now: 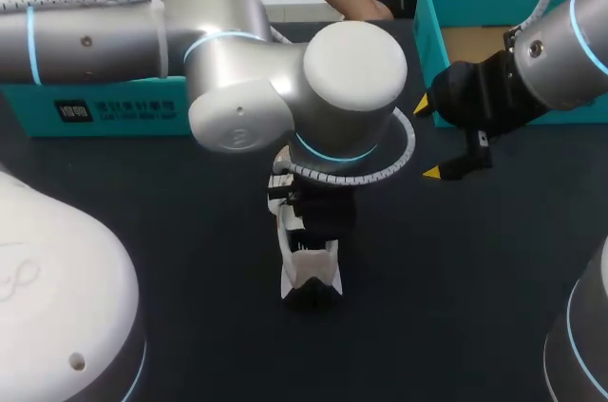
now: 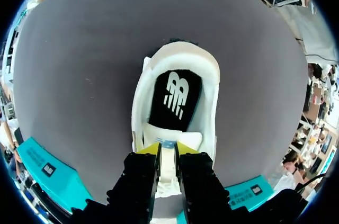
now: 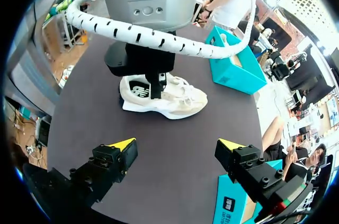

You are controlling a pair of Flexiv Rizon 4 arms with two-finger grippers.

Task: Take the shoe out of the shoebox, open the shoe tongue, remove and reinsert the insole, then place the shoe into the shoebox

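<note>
The shoe (image 1: 306, 269) is out of the box (image 1: 429, 36), lower centre in the head view. My left gripper (image 2: 168, 149) is clenched on the tongue (image 2: 168, 167). My right gripper (image 1: 427, 139) hangs released, upper right. The insole (image 2: 175, 99) lies inside, so I judge removal, reinsertion and boxing remain.

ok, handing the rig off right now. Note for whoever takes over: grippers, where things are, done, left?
Left gripper: shut on the tongue, above the shoe.
Right gripper: open, empty, over the table, apart from the shoe.
Shoe: out of the shoebox, upright on the table. Black insole lies inside.
Done: shoe out, tongue gripped.
Left: insole out and back in (cannot tell if already done), then shoe into the shoebox.
</note>
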